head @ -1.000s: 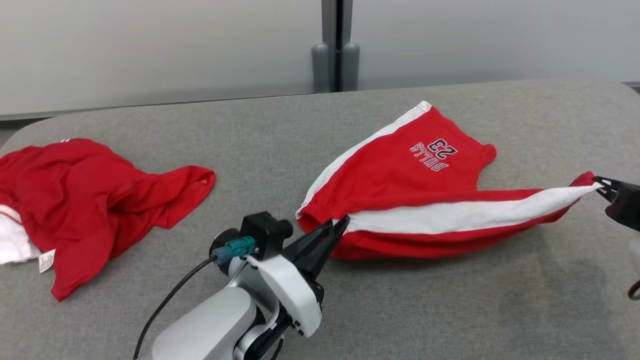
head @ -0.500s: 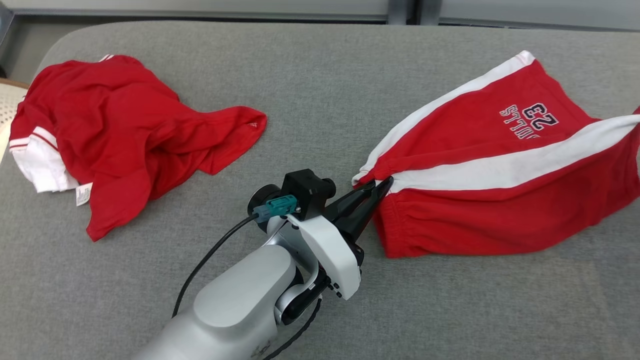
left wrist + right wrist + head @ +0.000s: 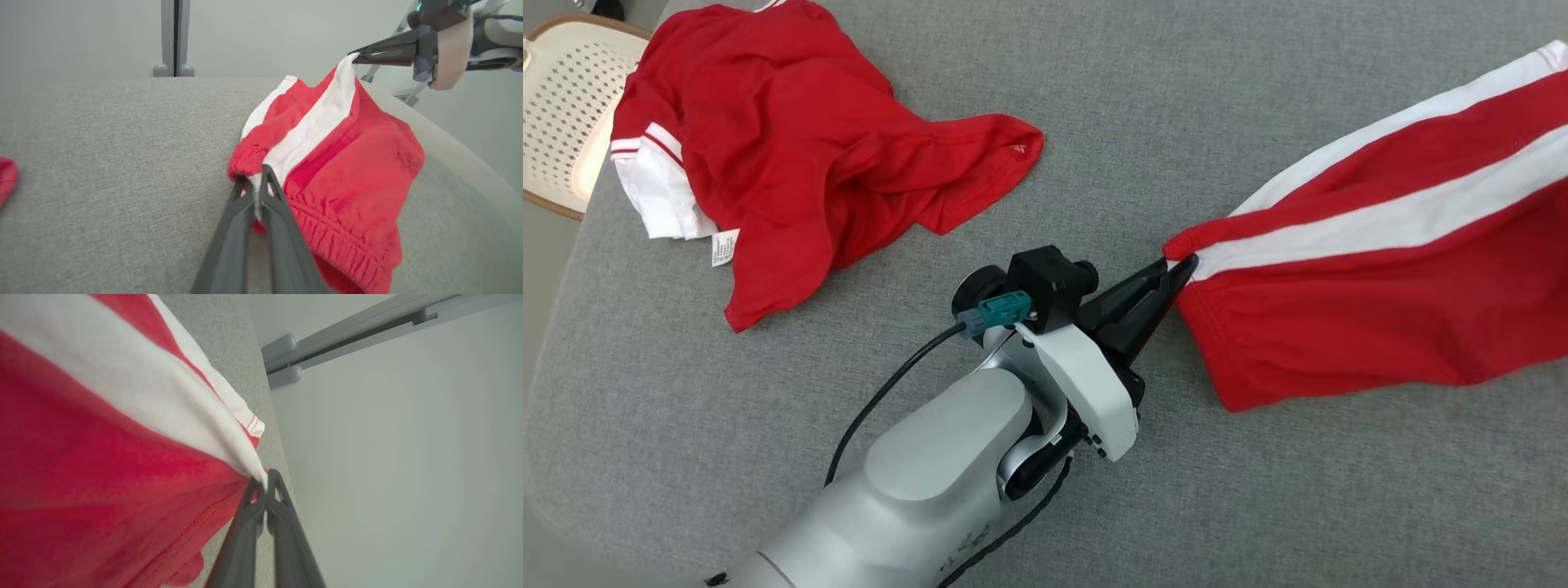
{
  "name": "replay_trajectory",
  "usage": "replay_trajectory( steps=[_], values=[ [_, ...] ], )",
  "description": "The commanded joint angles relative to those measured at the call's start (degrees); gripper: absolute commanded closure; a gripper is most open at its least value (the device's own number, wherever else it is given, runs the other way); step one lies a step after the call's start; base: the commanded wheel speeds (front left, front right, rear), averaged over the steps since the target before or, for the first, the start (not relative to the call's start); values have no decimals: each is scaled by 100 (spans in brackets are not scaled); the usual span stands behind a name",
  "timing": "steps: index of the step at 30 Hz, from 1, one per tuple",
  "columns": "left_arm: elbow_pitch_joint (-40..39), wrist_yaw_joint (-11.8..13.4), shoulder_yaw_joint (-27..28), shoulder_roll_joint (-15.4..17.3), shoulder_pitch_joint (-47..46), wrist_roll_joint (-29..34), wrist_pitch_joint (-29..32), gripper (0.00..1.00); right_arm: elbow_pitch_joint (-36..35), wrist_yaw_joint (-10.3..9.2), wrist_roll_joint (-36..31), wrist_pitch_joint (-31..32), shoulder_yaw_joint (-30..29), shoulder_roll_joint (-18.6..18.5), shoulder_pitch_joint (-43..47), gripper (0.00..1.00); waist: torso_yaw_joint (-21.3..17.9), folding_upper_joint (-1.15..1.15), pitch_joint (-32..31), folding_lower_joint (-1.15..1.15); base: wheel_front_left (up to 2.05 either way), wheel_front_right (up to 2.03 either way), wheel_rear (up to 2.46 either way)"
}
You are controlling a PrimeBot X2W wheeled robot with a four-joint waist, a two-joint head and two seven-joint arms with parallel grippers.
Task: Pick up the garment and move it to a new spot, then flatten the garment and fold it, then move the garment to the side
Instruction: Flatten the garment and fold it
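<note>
The garment is a pair of red shorts (image 3: 1380, 310) with white side stripes, stretched between my two grippers above the grey table (image 3: 1258, 506). My left gripper (image 3: 1183, 268) is shut on the elastic waistband corner, low near the cloth surface. The left wrist view shows the shorts (image 3: 347, 163) rising from that gripper (image 3: 256, 185) to my right gripper (image 3: 354, 57), which is shut on the white stripe's far end and held high. In the right wrist view the fabric (image 3: 102, 477) hangs from the pinched tips (image 3: 264, 486).
A second red garment (image 3: 792, 139) with white trim and a label lies crumpled at the table's far left. A beige perforated basket (image 3: 564, 106) stands past the left edge. A grey post (image 3: 174, 36) stands behind the table against the pale wall.
The head camera has tilted down and shifted. The shorts' right end has been lowered, the near panel hangs wider, and the printed number is out of sight. Both grippers kept their hold.
</note>
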Motion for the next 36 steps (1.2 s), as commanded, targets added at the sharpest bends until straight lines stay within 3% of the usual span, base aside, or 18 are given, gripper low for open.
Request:
replay_trajectory(
  steps=[1,9,17,18,19,20,21,22,24,25,26,27,31,36],
  values=[
    [-25,16,36,11,-138,-64,-79,100,63,-13,-30,48,-1,-16,-165,100,108,0,143,0,0,0,0],
    [-296,125,-163,10,-346,-305,-156,100,298,-13,-229,52,-2,25,-553,100,215,0,367,0,0,0,0],
    [-386,248,-340,9,-568,-551,-180,100,778,-13,-449,-139,-5,299,-936,100,274,0,605,0,0,0,0],
    [-391,257,-349,10,-580,-581,-183,100,798,-13,-494,-198,-5,336,-930,59,274,0,623,0,0,0,0],
    [-402,264,-346,8,-594,-613,-183,100,875,-13,-416,-202,-4,369,-960,0,270,0,640,0,0,0,0],
    [-411,274,-338,8,-611,-632,-184,100,955,-13,-398,-164,-4,400,-994,0,263,0,656,0,0,0,0],
    [-413,270,-330,8,-621,-641,-184,96,1004,-13,-409,-147,-2,429,-990,0,254,0,666,0,0,0,0],
    [-407,272,-334,7,-625,-644,-178,81,1046,-13,-390,-177,-6,467,-1028,0,243,0,670,0,0,0,0],
    [-382,278,-335,10,-633,-642,-179,65,1175,-13,-427,-236,-6,528,-1076,0,215,0,665,0,0,0,0],
    [-362,280,-330,10,-636,-639,-179,43,1282,-13,-371,-209,-2,542,-1082,0,196,0,655,0,0,0,0],
    [-340,284,-323,8,-640,-632,-179,5,1374,-13,-337,-187,-2,574,-1108,0,173,0,640,0,0,0,0],
    [-307,293,-314,7,-645,-602,-180,0,1480,-13,-229,-175,-8,623,-1207,0,148,0,616,0,0,0,0],
    [-121,321,-230,12,-551,-528,-180,0,1936,-13,316,-223,1,931,-1470,0,1,0,462,0,0,0,0],
    [200,345,33,11,-297,-344,-181,0,2488,-12,805,-893,-362,1365,-1266,0,-247,0,66,0,0,0,0]
  ],
)
